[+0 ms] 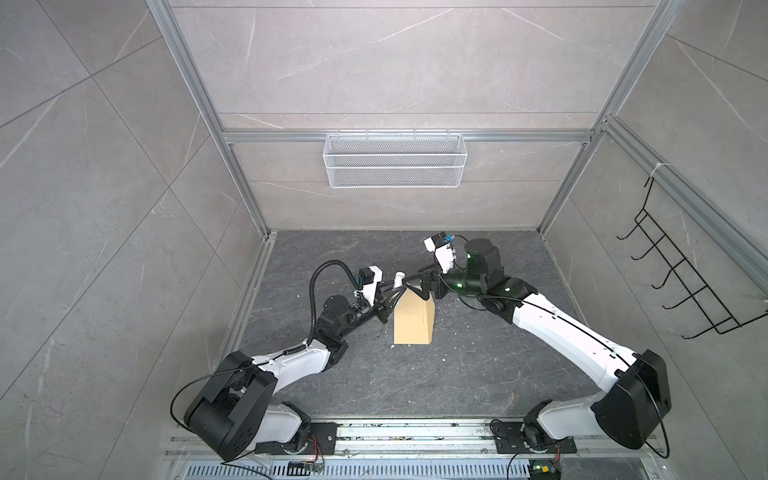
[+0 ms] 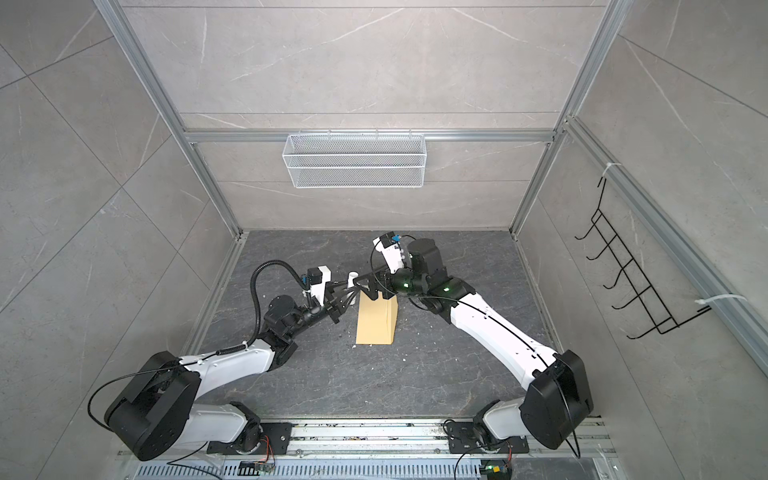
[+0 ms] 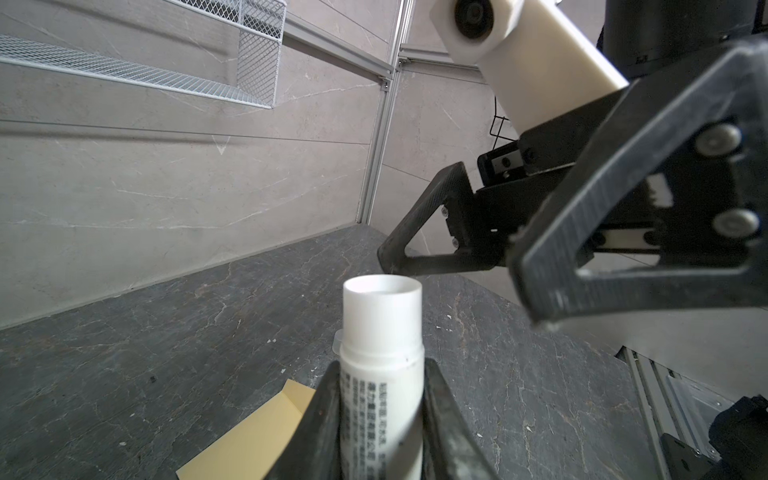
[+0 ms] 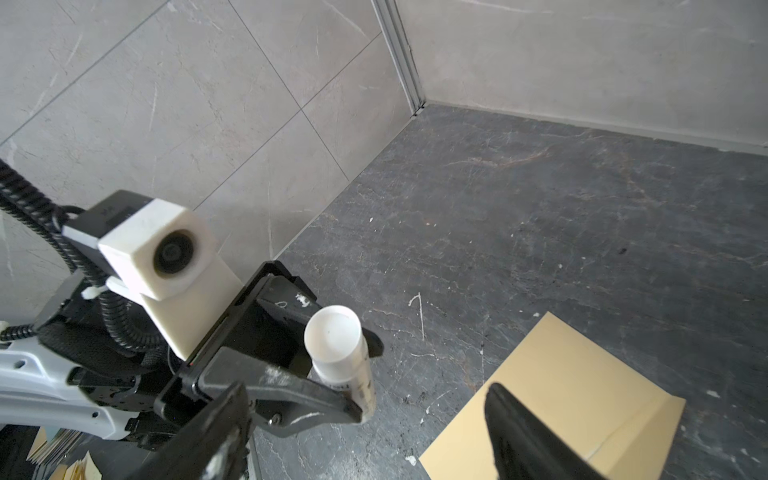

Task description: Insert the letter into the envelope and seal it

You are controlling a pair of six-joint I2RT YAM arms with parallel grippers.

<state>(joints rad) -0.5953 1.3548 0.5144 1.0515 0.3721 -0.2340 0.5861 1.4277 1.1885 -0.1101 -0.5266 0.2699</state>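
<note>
Arms: my left arm (image 1: pixel 291 365) and right arm (image 1: pixel 561 332) wear glossy white shells between black joint housings.
Cabling: ribbed black corrugated hose (image 1: pixel 312 299) at my left wrist.
Cameras: white blocky wrist camera housing (image 4: pixel 141 253), round dark lens.
Fingers: my right end effector's fingers (image 3: pixel 602 178) are black triangular frames with silver screws (image 3: pixel 719 139).
Lights: small green LEDs (image 1: pixel 469 256).

The main lettering stands on the white glue stick (image 3: pixel 381 332), gripped in the left claw (image 3: pixel 381 370) above the middle of the surface (image 3: pixel 145 340). Several lines of small grey characters run lengthwise down its barrel below the cap. They look like Chinese-type script but are too blurred to make out a single word. In the right wrist view the same print shows only as faint grey specks low on the tube. A tiny pale mark on the right arm's black housing (image 3: pixel 673 37) is too small to read.
</note>
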